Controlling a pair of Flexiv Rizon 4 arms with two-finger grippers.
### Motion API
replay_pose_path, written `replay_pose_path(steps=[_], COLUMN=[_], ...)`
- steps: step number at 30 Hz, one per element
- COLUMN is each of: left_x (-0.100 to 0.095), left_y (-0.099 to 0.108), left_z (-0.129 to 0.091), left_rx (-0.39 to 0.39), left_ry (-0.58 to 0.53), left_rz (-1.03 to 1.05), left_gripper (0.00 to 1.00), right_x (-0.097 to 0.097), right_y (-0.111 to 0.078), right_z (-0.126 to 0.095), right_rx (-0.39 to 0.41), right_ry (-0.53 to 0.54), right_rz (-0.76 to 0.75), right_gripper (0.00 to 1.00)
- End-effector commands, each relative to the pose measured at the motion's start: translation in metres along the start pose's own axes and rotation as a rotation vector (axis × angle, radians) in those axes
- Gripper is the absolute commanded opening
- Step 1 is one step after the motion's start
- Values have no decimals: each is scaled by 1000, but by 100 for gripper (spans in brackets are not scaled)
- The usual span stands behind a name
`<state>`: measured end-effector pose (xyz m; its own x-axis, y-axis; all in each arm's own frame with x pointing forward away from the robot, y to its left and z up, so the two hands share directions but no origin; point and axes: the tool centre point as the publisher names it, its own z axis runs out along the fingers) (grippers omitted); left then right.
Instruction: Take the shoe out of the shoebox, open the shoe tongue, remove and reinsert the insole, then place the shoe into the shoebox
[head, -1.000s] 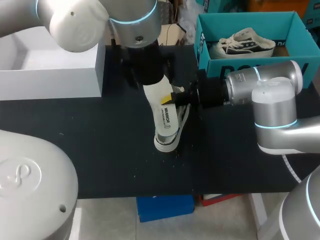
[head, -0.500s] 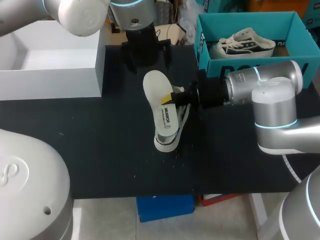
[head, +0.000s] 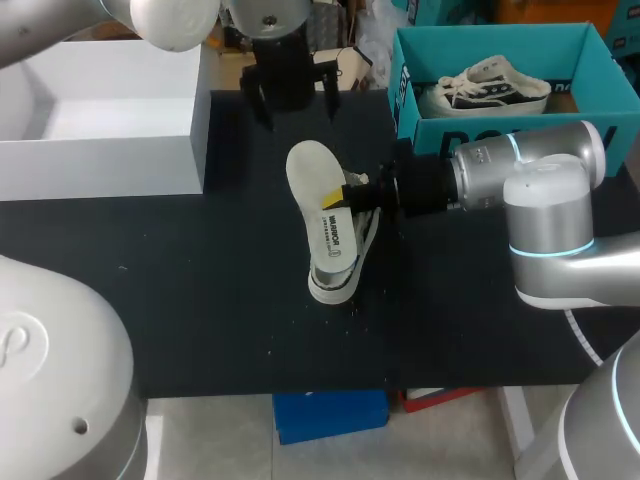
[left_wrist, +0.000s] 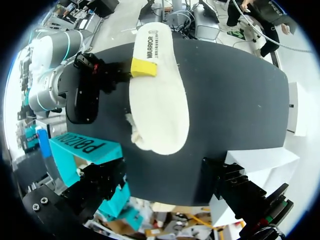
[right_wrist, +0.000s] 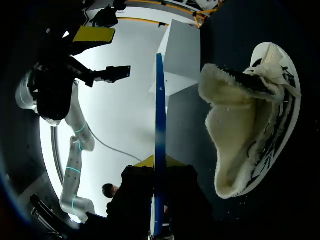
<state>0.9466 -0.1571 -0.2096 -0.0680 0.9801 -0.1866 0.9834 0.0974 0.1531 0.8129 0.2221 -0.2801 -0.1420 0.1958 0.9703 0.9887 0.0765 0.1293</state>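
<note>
Black tabletop (head: 200, 300) carries the task items. Near its middle lies the low black-and-white canvas shoe (head: 335, 262) with a white rubber sole, standing upright, cream fleecy lining exposed. The cream foam insole (head: 310, 172), printed at one end, is held in the air above the shoe and slants away from the near edge. The right gripper (head: 340, 195) is clenched on the insole's edge. Farther back, the left gripper (head: 290, 100) hangs above the table, fingers spread, grasping nothing. The teal cardboard shoebox (head: 500, 130) stands at the far right.

The head camera looks down from behind; the left wrist camera (nearer, also downward) shares its insole (head: 312, 178).
</note>
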Motion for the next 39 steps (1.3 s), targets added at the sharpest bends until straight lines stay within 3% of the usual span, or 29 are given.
replay_pose_path(steps=[1,15,37,39], left_x=[-4,-18,-6,-4], left_y=[-8,-79,-166,-170], left_z=[-2,-18,-27,-27], left_rx=[-7,-16,-9,-15], left_ry=[4,75,70,12], left_rz=[1,7,-14,9], left_gripper=[100,100,100,100], right_x=[0,0,0,0], right_y=[0,0,0,0], right_z=[1,1,1,1], right_rx=[-2,-2,-2,-2], right_ry=[-1,-1,-1,-1], right_rz=[0,0,0,0], right_gripper=[0,0,0,0])
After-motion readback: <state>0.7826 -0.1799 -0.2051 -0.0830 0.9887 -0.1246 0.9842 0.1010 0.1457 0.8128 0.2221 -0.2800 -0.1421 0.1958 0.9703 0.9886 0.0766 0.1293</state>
